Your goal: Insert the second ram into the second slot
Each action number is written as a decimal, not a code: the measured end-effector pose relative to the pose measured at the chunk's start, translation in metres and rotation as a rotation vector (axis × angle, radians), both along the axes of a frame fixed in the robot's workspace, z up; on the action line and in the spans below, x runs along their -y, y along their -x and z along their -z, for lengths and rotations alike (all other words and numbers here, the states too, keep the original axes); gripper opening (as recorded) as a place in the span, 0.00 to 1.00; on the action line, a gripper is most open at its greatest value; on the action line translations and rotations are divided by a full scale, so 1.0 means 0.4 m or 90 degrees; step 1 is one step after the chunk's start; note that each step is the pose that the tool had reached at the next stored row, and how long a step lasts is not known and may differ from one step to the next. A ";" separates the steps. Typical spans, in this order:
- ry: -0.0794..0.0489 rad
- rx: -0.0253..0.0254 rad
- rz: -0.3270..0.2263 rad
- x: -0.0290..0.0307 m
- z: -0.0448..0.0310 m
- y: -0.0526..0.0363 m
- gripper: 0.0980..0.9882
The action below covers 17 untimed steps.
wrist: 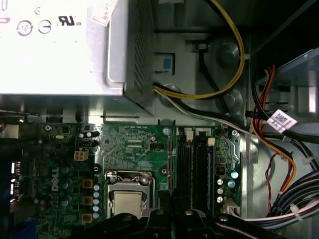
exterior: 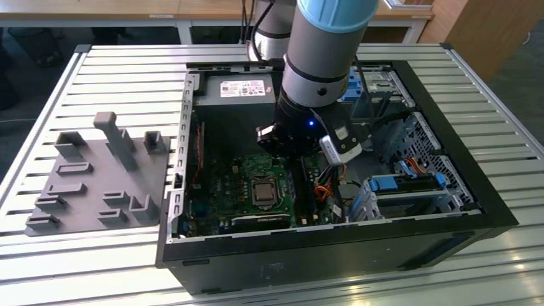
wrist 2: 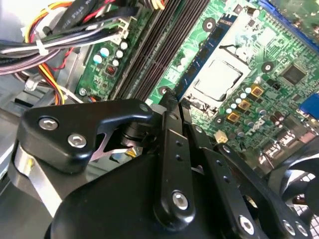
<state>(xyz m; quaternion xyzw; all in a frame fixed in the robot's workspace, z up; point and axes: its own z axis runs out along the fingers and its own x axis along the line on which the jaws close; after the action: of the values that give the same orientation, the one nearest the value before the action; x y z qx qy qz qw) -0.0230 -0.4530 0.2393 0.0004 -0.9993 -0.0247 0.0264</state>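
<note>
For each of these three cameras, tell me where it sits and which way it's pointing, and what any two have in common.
Exterior view: off the arm, above the slatted table, looking down into the open computer case; the arm reaches inside.
First wrist view: on the wrist, facing across the motherboard toward the power supply; the gripper shows.
Second wrist view: on the wrist, close behind the gripper, facing the memory slots.
Shared: both wrist views show the processor socket beside the memory slots.
</note>
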 end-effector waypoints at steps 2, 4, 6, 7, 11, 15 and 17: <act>0.000 0.0000 0.002 0.001 0.005 -0.001 0.04; 0.000 0.0000 0.004 0.001 0.008 -0.004 0.04; -0.001 0.0000 0.004 0.002 0.010 -0.006 0.04; -0.001 0.0000 0.004 0.001 0.011 -0.008 0.04; -0.001 0.0000 0.004 0.001 0.015 -0.016 0.04; -0.001 0.0000 0.004 0.004 0.019 -0.021 0.04; -0.002 0.0001 0.005 0.008 0.021 -0.023 0.04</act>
<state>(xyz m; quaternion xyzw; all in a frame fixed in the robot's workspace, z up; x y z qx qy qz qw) -0.0140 -0.4561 0.2310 -0.0035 -0.9993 -0.0261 0.0263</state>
